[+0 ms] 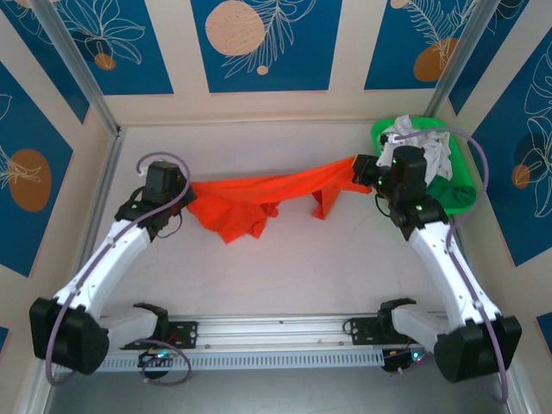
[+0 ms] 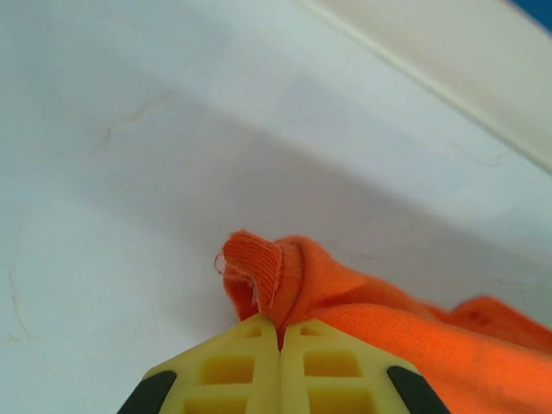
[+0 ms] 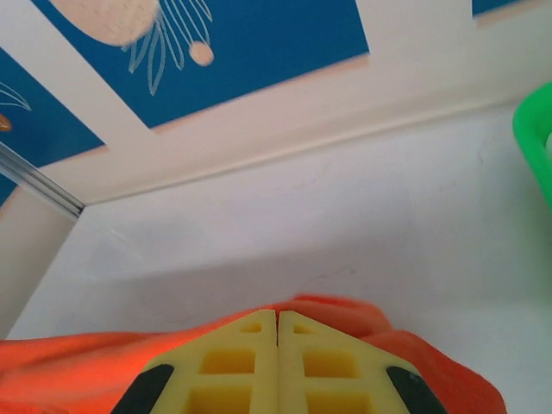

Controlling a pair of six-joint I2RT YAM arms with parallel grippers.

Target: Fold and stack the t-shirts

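Note:
The orange-red t-shirt (image 1: 263, 194) hangs stretched between my two grippers above the table, its loose middle sagging down at the left and centre. My left gripper (image 1: 184, 187) is shut on one end; its yellow fingers (image 2: 224, 371) pinch a ribbed hem of the orange-red t-shirt (image 2: 285, 276). My right gripper (image 1: 362, 170) is shut on the other end, where the orange-red t-shirt (image 3: 86, 371) bunches under and around the yellow fingers (image 3: 319, 362). The white t-shirt (image 1: 423, 147) lies crumpled in the green tray (image 1: 461, 194) at the back right, partly hidden by my right wrist.
The white table (image 1: 285, 267) is walled by blue-patterned panels at the back and sides. The green tray's rim (image 3: 535, 138) shows at the right edge of the right wrist view. A metal rail (image 1: 276, 332) carries both arm bases at the near edge.

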